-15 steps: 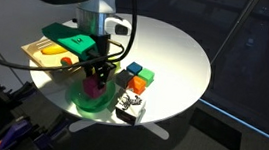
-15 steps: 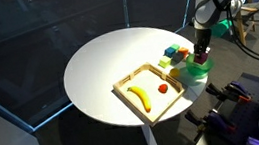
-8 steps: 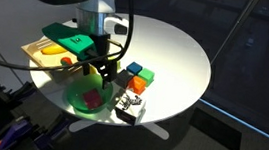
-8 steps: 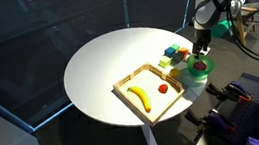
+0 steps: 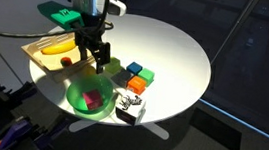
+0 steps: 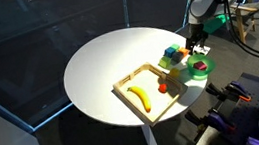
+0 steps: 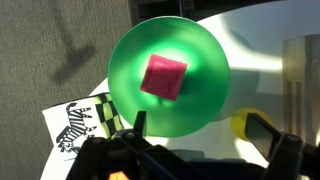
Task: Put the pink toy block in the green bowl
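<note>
Placement complete, by my reading: pink toy block (image 7: 164,77) lies inside green bowl (image 7: 125,60), near centre, clear of my grip. My gripper (image 5: 96,63) hangs above bowl, jaws spread wide, empty. Remaining: withdrawal only, if anything.

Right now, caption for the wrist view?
Pink block lies in the green bowl, jaws open and clear of both.

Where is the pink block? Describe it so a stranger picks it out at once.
Start at the round white table and find the green bowl near its edge, close to the wooden tray. The pink block lies alone inside that bowl, a magenta cube; the other blocks stand outside on the table.
</note>
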